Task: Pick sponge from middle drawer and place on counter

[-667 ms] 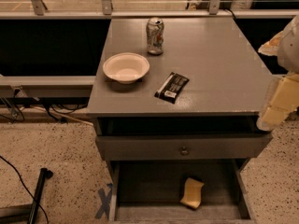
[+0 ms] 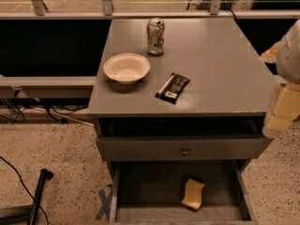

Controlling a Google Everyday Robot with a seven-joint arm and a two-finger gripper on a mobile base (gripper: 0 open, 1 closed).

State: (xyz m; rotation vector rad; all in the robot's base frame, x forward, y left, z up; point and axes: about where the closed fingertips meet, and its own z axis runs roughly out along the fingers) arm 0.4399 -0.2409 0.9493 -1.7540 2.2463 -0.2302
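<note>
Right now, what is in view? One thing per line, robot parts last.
sponge: one, pale yellow, in the open middle drawer, right of centre
middle drawer: one, grey, pulled out below the knobbed front
counter: one, matte grey, cabinet top
bowl: one, white, on the counter's left
can: one, silver, upright behind the bowl
packet: one, black, flat on the counter, right of the bowl
knobbed front: one, grey, under the counter
tape: one mark, blue, floor left of the drawer
gripper: one, cream, right edge, beside the counter's front corner
</note>
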